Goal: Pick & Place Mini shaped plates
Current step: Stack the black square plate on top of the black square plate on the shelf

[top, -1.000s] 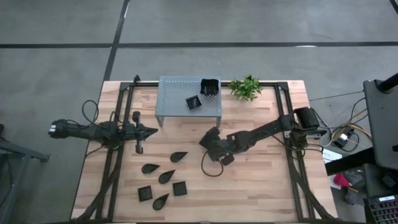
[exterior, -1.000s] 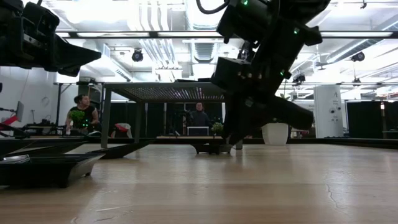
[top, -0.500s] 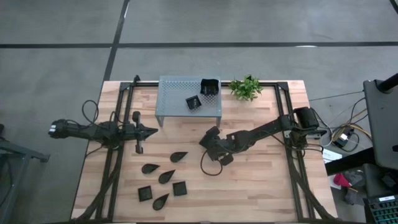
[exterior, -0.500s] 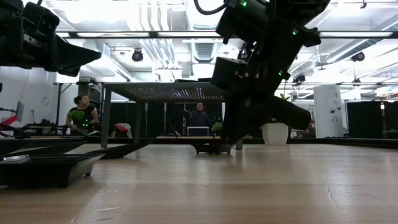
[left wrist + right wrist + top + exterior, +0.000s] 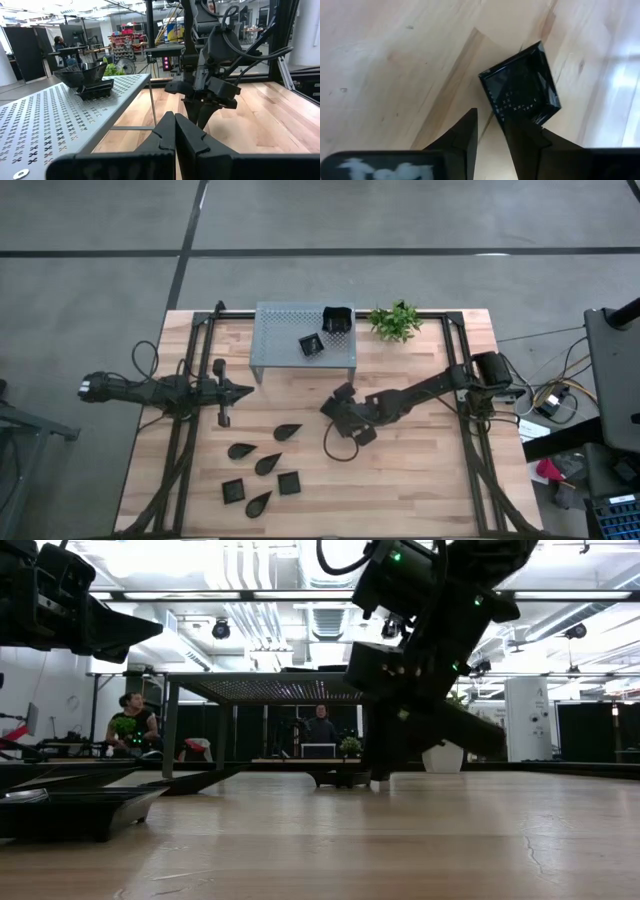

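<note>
Since a second ago the right gripper [image 5: 343, 396] has dipped slightly and edged toward the far side of the tabletop [image 5: 420, 470], the small glossy black square plate [image 5: 521, 86] lying still. Its fingers [image 5: 522, 140] are partly open, not yet gripping that plate, which lies flat on the wood, just short of the near edge of the grey perforated metal shelf [image 5: 285, 330].

On that shelf sit a tiny black square plate [image 5: 309, 344] and a stack of black wavy-edged plates [image 5: 337, 321]. Toward the tabletop's near left corner, six loose black leaf-shaped and square plates [image 5: 262, 472] lie unmoved.

Over the left edge the left gripper [image 5: 243, 391] hangs with fingers fully closed on nothing, as before. A small green plant [image 5: 394, 320] stands at the far edge.
</note>
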`<state>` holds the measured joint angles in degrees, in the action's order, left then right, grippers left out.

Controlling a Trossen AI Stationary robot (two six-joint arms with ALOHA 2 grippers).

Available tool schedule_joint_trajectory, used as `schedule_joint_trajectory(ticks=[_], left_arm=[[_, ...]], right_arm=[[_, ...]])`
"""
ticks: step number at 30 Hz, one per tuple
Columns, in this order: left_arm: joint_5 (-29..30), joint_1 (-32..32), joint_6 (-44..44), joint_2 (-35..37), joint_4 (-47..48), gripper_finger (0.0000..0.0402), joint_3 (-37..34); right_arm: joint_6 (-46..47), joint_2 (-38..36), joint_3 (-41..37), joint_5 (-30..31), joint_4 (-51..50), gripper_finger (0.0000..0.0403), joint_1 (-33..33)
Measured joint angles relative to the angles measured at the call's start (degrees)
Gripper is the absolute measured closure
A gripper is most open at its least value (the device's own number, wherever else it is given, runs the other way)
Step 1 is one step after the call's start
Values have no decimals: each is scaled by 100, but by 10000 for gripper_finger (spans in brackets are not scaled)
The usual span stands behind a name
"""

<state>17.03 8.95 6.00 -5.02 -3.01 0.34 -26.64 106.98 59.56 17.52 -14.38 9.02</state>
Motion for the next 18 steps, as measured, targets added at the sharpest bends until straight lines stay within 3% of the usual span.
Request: schedule_joint_trajectory(ticks=[18], left_arm=[[0,1,0,-2,0,401,0]], right_arm=[[-150,0,-129,56,205,316,-7]])
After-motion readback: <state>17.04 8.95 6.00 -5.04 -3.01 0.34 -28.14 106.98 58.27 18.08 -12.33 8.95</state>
